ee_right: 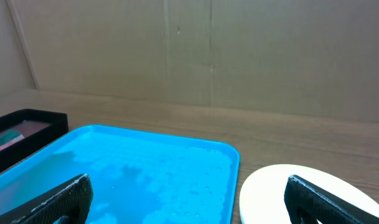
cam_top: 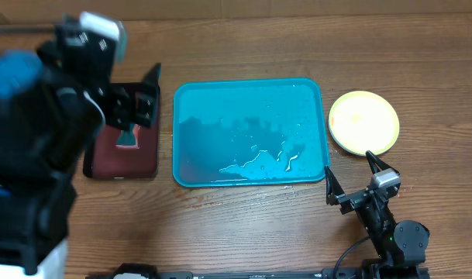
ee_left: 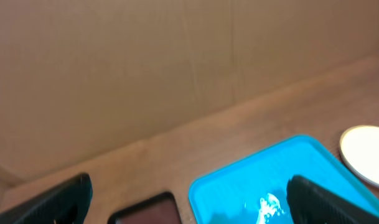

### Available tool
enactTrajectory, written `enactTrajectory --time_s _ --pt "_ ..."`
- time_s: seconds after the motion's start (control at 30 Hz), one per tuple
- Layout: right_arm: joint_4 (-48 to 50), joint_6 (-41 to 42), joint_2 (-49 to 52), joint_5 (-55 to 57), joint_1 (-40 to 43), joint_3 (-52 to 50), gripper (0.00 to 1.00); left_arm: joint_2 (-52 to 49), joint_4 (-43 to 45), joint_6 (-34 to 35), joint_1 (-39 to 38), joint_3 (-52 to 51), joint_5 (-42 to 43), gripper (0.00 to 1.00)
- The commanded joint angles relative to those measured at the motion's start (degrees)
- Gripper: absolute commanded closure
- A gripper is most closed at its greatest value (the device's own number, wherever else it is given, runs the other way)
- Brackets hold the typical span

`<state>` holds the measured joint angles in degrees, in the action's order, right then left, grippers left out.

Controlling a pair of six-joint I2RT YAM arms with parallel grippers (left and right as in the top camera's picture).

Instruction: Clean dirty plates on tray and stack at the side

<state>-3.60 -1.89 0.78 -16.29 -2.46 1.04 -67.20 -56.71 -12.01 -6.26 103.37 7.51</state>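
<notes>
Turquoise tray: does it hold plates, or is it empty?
Empty of plates: only water lies on the tray; the yellow plate sits on the table beside it.

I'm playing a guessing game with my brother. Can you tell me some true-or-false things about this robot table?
1. The blue tray has plates on it. False: it holds only water.
2. A yellowish plate sits on the table right of the blue tray. True.
3. The right claw is holding the plate. False: it is open and empty, close to the plate.
4. A black tray lies left of the blue tray. True.
5. The left claw is shut. False: it is wide open.
</notes>
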Motion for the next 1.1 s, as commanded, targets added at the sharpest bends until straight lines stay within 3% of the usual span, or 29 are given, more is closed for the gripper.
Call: enactTrajectory --time_s 0.0,0.27,0.53,0.8,1.07 --pt "0.31 0.15 -0.61 -0.02 -0.15 -0.59 0.0 9.29 9.2 -1.25 2.34 -18.82 -0.11 0.0" --pt "0.31 0.15 -0.61 -0.02 -0.15 -0.59 0.0 33.51 33.59 -1.27 8.63 -60.7 5.25 0.0" --pt "0.31 0.15 -0.61 -0.02 -0.15 -0.59 0.0 53.16 51.63 -1.38 9.03 -87.54 5.07 0.0" --pt "0.31 0.15 -0.61 -0.02 -0.15 -0.59 0.0 64.15 53.79 -3.06 9.05 -98.64 1.22 0.0" --pt "0.31 0.15 -0.61 -0.02 -0.15 -0.59 0.0 67.04 52.94 -3.08 9.03 -103.14 0.81 0.0"
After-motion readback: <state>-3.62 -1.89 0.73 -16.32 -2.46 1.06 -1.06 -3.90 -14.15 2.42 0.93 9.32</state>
